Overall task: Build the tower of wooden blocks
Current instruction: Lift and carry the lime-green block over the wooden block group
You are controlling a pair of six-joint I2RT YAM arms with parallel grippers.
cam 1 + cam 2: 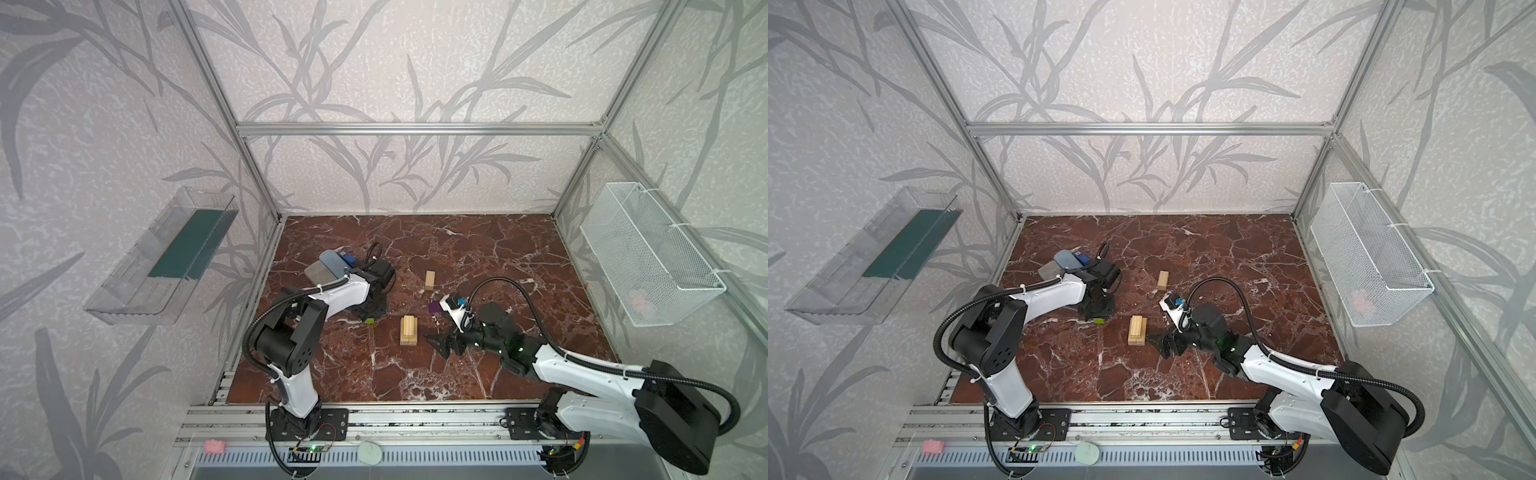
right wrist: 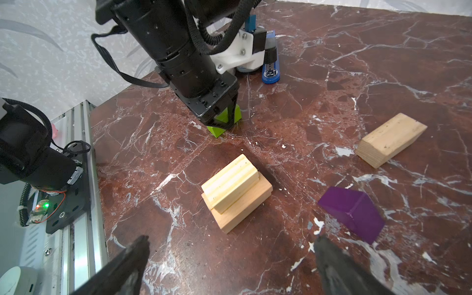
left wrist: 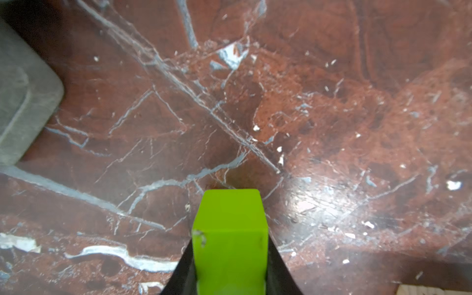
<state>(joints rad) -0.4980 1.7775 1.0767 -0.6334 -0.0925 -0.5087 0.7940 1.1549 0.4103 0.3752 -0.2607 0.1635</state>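
Green block (image 3: pixel 229 242): one piece, clamped across its short width by my left jaws, with both black fingers pressed flat to its long sides. It looks to be resting on the table (image 2: pixel 332 102), not yet lifted. I judge the grip runs the short way because that span fits the jaws and leaves the underside free for setting down.

Tower (image 2: pixel 236 190): begun, two layers of pale wood, the upper narrower than the lower. It stands between my two sets of jaws, near the left ones and straight ahead of the right ones. Nothing touches it.

Right jaws: spread wide and empty, low over the table and pointing at the tower. I judge they are placed to steady it or to take the next piece.

Purple block (image 2: pixel 352 214): one piece, lying just beside my right jaws and apart from the tower. Likely a late piece.

Loose wood block (image 2: pixel 390 140): one piece, flat on the table, beyond the purple block from my right jaws and well apart from the left ones.

Grey case (image 3: pixel 23 97) and blue stapler (image 2: pixel 270 63): both on the far side of my left jaws from the tower. No part of the build.
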